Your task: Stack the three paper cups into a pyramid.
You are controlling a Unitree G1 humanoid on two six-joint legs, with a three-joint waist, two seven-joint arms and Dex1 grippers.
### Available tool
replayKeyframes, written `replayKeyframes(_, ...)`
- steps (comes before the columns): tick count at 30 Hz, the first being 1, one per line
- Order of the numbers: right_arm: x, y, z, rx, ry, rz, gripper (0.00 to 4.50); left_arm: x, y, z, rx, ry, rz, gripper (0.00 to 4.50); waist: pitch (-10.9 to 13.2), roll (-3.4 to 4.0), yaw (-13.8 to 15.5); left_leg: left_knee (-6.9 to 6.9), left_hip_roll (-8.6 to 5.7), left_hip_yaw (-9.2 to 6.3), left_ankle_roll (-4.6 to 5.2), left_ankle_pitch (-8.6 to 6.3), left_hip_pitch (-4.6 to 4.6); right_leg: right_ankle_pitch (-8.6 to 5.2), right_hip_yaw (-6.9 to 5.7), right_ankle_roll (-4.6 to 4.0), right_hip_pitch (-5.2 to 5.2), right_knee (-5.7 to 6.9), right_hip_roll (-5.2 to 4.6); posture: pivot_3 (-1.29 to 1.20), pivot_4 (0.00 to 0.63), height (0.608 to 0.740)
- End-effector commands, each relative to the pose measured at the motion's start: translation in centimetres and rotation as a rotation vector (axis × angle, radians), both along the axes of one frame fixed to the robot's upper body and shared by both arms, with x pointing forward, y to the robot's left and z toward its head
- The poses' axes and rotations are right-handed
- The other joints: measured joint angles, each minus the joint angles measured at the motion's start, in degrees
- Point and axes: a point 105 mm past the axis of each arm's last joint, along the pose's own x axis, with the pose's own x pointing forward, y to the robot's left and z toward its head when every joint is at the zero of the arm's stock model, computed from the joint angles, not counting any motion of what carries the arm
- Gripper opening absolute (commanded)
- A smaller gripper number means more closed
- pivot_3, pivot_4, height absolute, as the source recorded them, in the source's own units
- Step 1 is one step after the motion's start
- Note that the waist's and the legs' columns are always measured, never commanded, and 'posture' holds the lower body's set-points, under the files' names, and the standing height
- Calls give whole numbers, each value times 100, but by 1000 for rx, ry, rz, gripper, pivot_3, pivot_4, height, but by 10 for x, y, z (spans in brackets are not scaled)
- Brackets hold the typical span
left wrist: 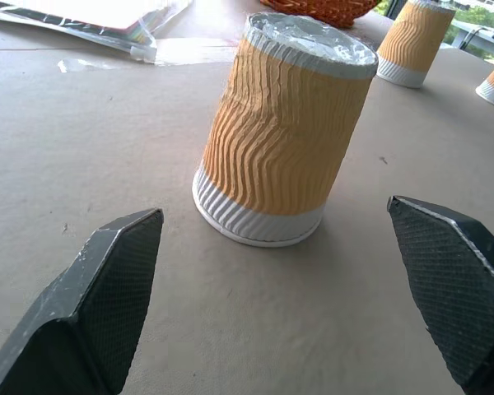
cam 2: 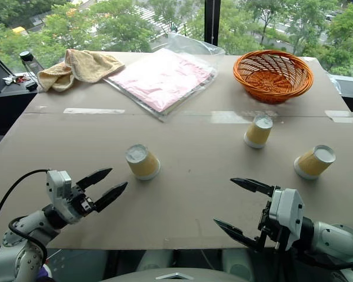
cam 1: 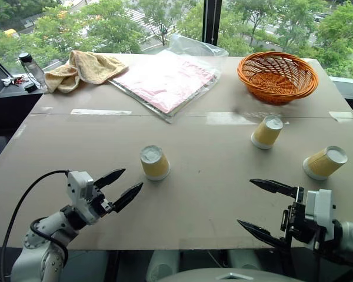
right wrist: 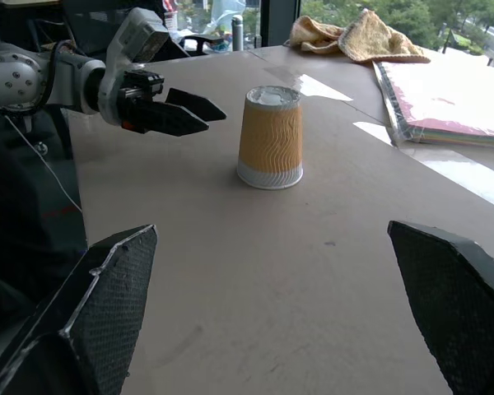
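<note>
At the near edge of the brown cardboard-covered table (cam 1: 212, 194), the left gripper (cam 1: 120, 187) hangs level with its two black fingers spread wide and nothing between them, aimed toward the nearest cup. The right gripper (cam 1: 260, 206) sits opposite at the near right, fingers likewise parted and empty.

Just beyond the left gripper stands the first yellow-tan ribbed paper cup (cam 1: 155, 162), inverted, white rim down on the table, apart from both grippers. The second paper cup (cam 1: 266, 131) stands inverted farther back toward the right. The third paper cup (cam 1: 325, 162) rests near the right edge, inverted, well apart from the others. No cup touches another.

Farther back, an orange wicker basket (cam 1: 277, 75) sits at the far right, a clear plastic sleeve holding pink sheets (cam 1: 165, 79) lies centre, and a crumpled tan cloth (cam 1: 82, 69) lies far left.
</note>
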Motion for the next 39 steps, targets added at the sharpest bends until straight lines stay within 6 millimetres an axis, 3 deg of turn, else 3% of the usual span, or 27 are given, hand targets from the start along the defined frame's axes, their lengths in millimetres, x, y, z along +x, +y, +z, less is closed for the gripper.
replayKeyframes(1, -2, 0, 10, 13, -40, 12, 4441, 8, -11, 6, 35, -33, -79, 4500, -1, -1, 2, 0, 0, 0, 0, 0, 1, 1, 1, -1, 1, 0, 1, 0, 150, 740)
replayKeyframes(10, 0, -6, 6, -5, -62, -80, 4441, 43, -36, 17, 31, -73, -179, 4500, 0, 1, -8, -2, -2, -1, 0, 0, 0, 13, 2, -19, 1, 1, 4, 0, 150, 740)
replayKeyframes(13, -1, -7, 5, -6, -67, -110, 4500, 47, -45, 20, 35, -80, -228, 3711, 0, 0, -15, -2, -2, -1, 0, 0, 1, 13, 2, -19, 1, 2, 4, 0, 150, 740)
replayKeyframes(16, -2, -8, 5, -10, -73, -139, 4500, 51, -51, 23, 52, -92, -259, 2497, 0, 1, -32, -2, -2, -2, 0, 0, 1, 13, 2, -19, 1, 1, 4, 0, 150, 740)
replayKeyframes(21, -2, -10, 4, -21, -82, -193, 4500, 57, -69, 32, 66, -115, -336, 2497, 0, 1, -42, -1, -2, -2, 0, 0, 1, 13, 2, -19, 2, 2, 4, 0, 150, 740)
replayKeyframes(27, -1, -16, 3, -35, -93, -265, 4500, 75, -110, 46, 59, -140, -458, 2497, 1, 1, -16, 1, -5, -4, 0, 0, 0, 14, 2, -18, 4, 3, 4, 0, 150, 740)
replayKeyframes(31, -1, -23, 1, -24, -85, -341, 4500, 87, -136, 44, 76, -113, -510, 2497, 1, 2, -37, 1, -7, -6, 0, 1, -1, 21, 2, -6, 3, 3, 5, 0, 150, 740)
replayKeyframes(39, -10, -34, -1, -38, -74, -440, 4500, 98, -142, 27, 115, -83, -522, 2497, 1, 3, -103, 0, -7, -8, 1, 1, 0, 19, 4, -8, 3, 5, 7, 0, 150, 740)
